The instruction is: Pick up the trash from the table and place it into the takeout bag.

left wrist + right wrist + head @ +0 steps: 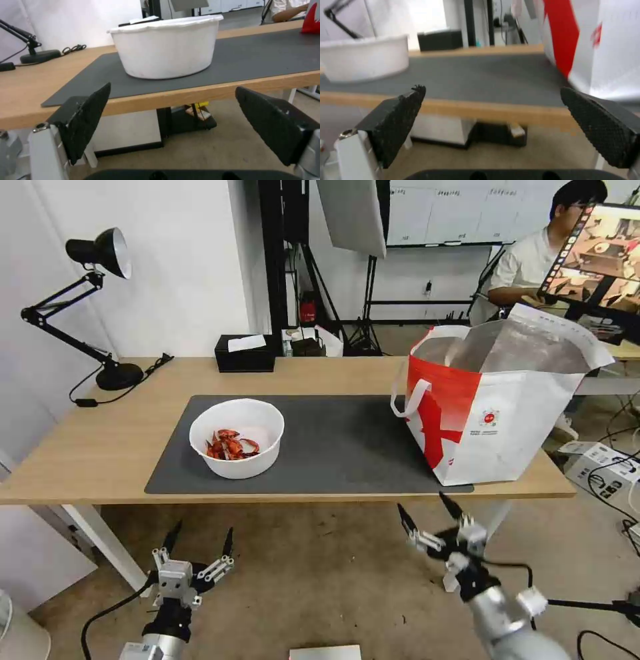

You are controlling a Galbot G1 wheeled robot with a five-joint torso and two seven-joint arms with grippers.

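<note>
Both grippers hung below the near table edge with nothing in them: the left gripper (200, 543) sat at the lower left of the head view, its black fingers spread wide, and the right gripper (430, 517) at lower centre-right, equally agape. Of the trash, one piece was visible on the surface, the white round bowl of red shellfish shells (237, 437), which stood untouched left of centre on the large dark grey rectangular mat (347, 447) covering the long light-wood table (100, 447). In the left wrist view that bowl (165, 47) filled the upper middle, well apart from the fingers. At the right of the head view, the large red-and-white takeout bag with silver foil lining (493, 407) stood upright and open on the mat's corner. Whether it already held anything could not be told. I judged the bowl was the remaining pickup.
</note>
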